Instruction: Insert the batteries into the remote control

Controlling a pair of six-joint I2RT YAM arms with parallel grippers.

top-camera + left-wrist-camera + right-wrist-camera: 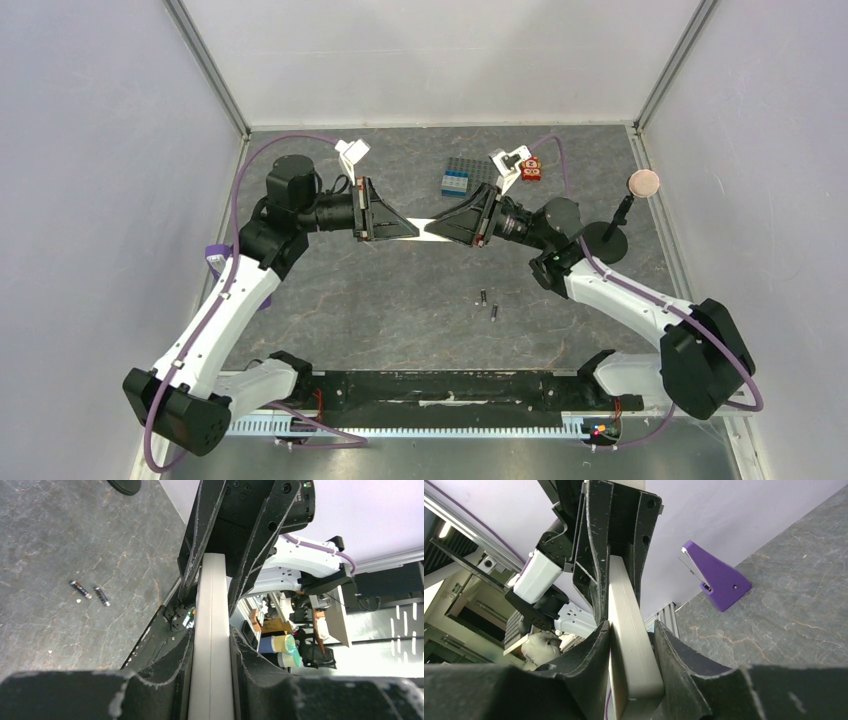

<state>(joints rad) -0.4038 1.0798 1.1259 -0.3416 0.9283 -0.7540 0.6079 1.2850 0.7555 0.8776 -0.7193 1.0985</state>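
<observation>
Remote control [422, 228] is suspended above the table [400, 320], clamped endwise by left gripper [211, 640] and right gripper [631, 630]. Batteries [482, 297] lie loose below. Risk: opposing pull could twist or drop it.

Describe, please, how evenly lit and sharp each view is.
Top external: soft, even light, faint shadows; the slim white remote control glares almost featureless, the two tiny dark batteries look crisp. Left wrist: the left gripper's black fingers are blurred, the grey table sharper. Right wrist: the right gripper's fingers blur likewise; the purple wedge-shaped stand is in focus.
</observation>
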